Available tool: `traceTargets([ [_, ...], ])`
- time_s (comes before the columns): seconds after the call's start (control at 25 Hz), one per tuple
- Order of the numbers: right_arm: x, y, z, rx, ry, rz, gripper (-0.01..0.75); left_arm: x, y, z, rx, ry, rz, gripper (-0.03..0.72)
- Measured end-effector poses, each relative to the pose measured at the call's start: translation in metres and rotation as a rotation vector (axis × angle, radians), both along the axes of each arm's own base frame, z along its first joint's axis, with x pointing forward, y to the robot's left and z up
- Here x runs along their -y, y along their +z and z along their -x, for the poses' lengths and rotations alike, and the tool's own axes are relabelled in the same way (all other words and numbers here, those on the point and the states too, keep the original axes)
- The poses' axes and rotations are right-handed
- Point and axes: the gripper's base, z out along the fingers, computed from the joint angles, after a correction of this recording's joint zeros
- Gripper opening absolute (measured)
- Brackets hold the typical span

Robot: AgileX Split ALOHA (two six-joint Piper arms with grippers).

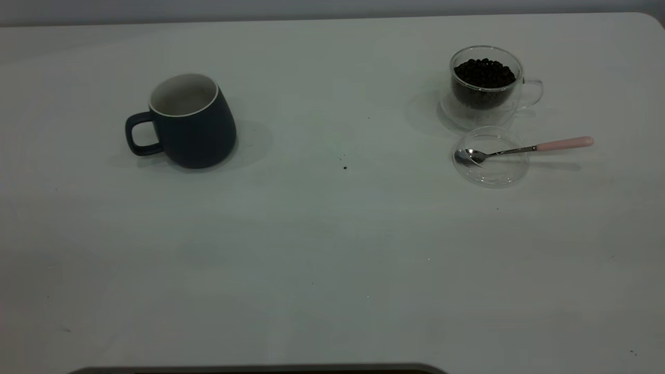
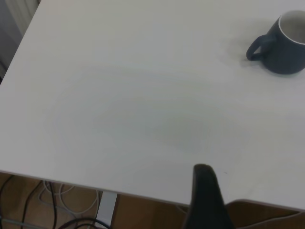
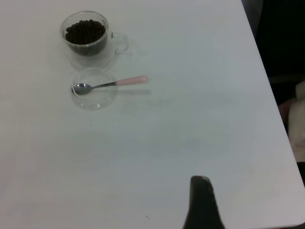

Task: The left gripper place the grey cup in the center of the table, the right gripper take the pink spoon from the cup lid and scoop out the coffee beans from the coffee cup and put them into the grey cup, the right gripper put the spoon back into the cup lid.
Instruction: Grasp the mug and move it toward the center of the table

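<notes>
The grey cup, a dark mug with a pale inside, stands upright on the left of the table with its handle pointing left; it also shows far off in the left wrist view. On the right, the glass coffee cup is full of coffee beans. Just in front of it lies the clear cup lid. The pink spoon rests with its bowl in the lid and its handle sticking out to the right. Neither gripper appears in the exterior view. My left gripper hangs over the table's near left edge, my right gripper over the near right part.
The white table has a few dark specks near its middle. Its edge runs close under my left gripper, with cables below it. The table's right edge shows in the right wrist view.
</notes>
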Motion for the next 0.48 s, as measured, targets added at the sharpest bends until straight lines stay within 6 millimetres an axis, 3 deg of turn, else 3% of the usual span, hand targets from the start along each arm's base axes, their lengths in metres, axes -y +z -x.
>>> traceTargets([
  [0.12,0.000,0.000,0.000,0.000,0.000,0.000,0.575,0.000,0.001,-0.008,-0.051,-0.001,0.002,0.567],
  [0.24,0.000,0.000,0.000,0.000,0.000,0.000,0.575,-0.002,0.009,-0.029,-0.112,-0.009,-0.001,0.567],
  [0.48,0.000,0.000,0.000,0.000,0.000,0.000,0.575,-0.006,0.038,-0.111,-0.183,-0.073,-0.048,0.567],
])
